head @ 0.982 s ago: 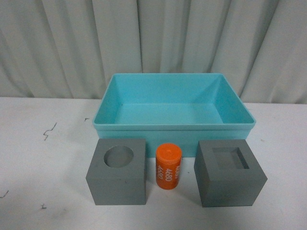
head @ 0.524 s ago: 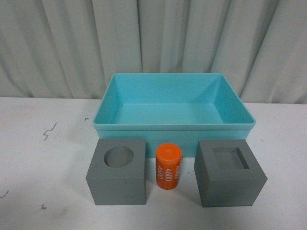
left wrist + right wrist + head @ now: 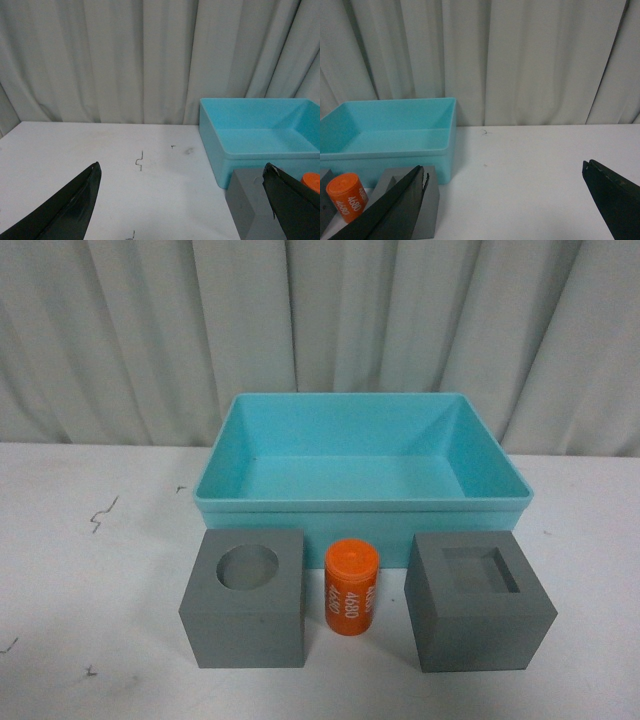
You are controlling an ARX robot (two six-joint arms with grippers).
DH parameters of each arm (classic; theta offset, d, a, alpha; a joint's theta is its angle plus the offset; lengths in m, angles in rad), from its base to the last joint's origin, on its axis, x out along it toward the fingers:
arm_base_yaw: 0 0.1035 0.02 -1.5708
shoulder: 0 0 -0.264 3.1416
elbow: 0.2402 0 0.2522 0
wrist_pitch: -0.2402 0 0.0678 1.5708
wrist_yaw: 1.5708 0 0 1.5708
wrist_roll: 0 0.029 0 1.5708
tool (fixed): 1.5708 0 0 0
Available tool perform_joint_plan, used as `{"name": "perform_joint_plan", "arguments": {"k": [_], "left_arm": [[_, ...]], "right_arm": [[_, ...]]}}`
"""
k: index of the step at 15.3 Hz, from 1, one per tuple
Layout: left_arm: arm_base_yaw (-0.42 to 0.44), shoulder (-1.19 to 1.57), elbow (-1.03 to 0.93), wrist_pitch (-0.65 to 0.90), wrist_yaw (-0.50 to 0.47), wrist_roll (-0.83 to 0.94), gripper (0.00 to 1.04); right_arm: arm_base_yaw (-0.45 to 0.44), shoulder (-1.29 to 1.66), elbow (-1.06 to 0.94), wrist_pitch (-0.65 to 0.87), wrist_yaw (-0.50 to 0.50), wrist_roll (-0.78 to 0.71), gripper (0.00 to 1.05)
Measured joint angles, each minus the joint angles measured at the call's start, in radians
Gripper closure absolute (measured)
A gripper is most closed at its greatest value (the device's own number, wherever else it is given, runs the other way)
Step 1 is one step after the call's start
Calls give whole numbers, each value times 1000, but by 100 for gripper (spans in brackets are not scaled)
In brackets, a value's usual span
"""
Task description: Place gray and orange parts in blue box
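White table [image 3: 80,570] fills the lower half of the front view, w/ a curtain behind it. Blue box [image 3: 360,504] sits mid-frame at the back, open side up, nothing in it. All 3 parts are outside the box in a row just in front of its near wall, so by my read the task isn't started. Gray cube w/ round hole [image 3: 245,625] is lower left of centre and gray cube w/ square hole [image 3: 480,630] lower right, both hole-up. Orange cylinder [image 3: 351,590] stands on end btwn them, long axis approx vertical, closer to the round-hole cube, apart from both. Neither arm shows in the front view. Left tool [image 3: 181,166] is spread wide and holds nothing. In the left wrist view the round-hole cube's corner shows by one finger, not btwn the two, so that cube lies ahead and toward the robot's right. Right tool [image 3: 502,166] is also spread wide and holds nothing. The square-hole cube and cylinder sit ahead toward the robot's left, by one finger. Judging by this, the left arm is nearer the round-hole cube and the right arm nearer the square-hole one.
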Motion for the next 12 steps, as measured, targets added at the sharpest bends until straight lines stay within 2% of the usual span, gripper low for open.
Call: {"name": "perform_joint_plan", "arguments": {"k": [12], "left_arm": [[0, 0, 0, 0, 0, 0, 7]], "right_arm": [[0, 0, 0, 0, 0, 0, 6]]}}
